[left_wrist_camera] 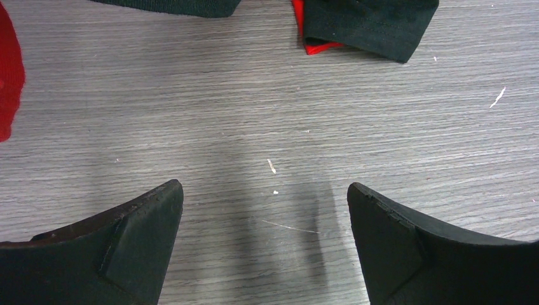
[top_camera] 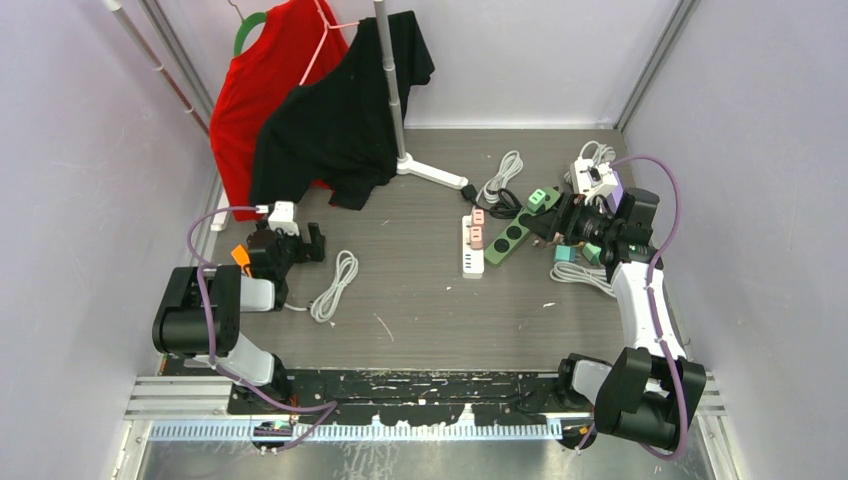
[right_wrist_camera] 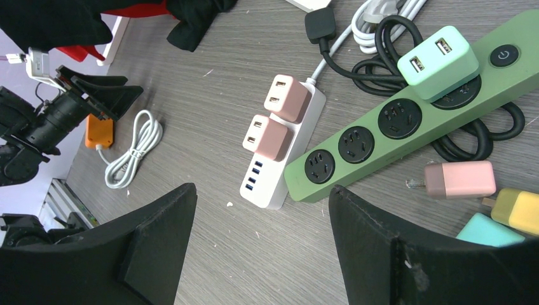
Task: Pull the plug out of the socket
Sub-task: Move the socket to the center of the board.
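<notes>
A white power strip (right_wrist_camera: 283, 168) (top_camera: 471, 259) lies mid-table with two pink plugs (right_wrist_camera: 289, 97) (right_wrist_camera: 270, 136) seated in it. Beside it a green power strip (right_wrist_camera: 381, 136) (top_camera: 510, 240) carries a mint USB plug (right_wrist_camera: 437, 60) (top_camera: 540, 200). My right gripper (right_wrist_camera: 262, 190) (top_camera: 552, 228) hovers open over the green strip, nothing between its fingers. My left gripper (left_wrist_camera: 264, 185) (top_camera: 305, 243) stands open over bare wood at the left, far from both strips.
Loose pink (right_wrist_camera: 461, 180), yellow (right_wrist_camera: 518, 210) and teal (right_wrist_camera: 489, 232) plugs lie right of the green strip, near black cable loops (right_wrist_camera: 381, 47). A coiled white cable (top_camera: 335, 285) lies by the left arm. A stand (top_camera: 395, 90) with red (top_camera: 265, 90) and black shirts (top_camera: 345, 120) is behind.
</notes>
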Robot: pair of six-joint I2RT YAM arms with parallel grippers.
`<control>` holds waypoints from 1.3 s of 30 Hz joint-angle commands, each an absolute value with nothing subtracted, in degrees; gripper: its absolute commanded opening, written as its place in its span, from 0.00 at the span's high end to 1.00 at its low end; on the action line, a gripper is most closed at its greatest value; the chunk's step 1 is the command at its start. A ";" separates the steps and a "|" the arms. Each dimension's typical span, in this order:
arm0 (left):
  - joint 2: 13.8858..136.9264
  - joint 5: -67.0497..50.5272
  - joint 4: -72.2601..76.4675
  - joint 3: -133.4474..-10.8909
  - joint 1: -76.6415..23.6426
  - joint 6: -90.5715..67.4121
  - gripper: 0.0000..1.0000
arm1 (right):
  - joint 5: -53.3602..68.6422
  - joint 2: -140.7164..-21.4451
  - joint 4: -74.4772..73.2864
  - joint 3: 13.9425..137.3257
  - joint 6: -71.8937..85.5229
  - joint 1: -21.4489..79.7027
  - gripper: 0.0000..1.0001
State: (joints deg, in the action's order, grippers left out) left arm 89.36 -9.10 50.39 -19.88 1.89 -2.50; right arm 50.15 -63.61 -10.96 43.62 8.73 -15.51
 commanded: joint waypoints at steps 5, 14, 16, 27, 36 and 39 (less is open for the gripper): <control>87.51 -8.59 53.32 -20.16 1.78 -2.11 0.00 | 50.80 -61.14 -11.67 46.27 5.51 -15.63 0.19; 60.68 -7.86 25.99 -24.75 1.41 -1.68 0.00 | 52.53 -61.20 -17.32 48.02 -2.15 -15.49 0.19; 55.98 -10.43 22.40 -25.06 1.38 -2.24 0.00 | 52.23 -61.85 -19.59 48.56 -5.17 -14.84 0.19; 44.87 -21.77 13.93 -25.20 1.41 -31.25 0.00 | 39.05 -67.06 -25.43 51.34 -15.10 1.64 0.19; 46.49 -29.06 11.59 -24.35 1.32 -46.20 0.02 | 12.60 -75.55 -15.20 53.62 -2.80 16.60 0.19; 46.01 -28.43 6.85 -25.07 -0.99 -46.72 0.06 | 0.99 -80.81 -13.35 55.97 3.78 20.21 0.19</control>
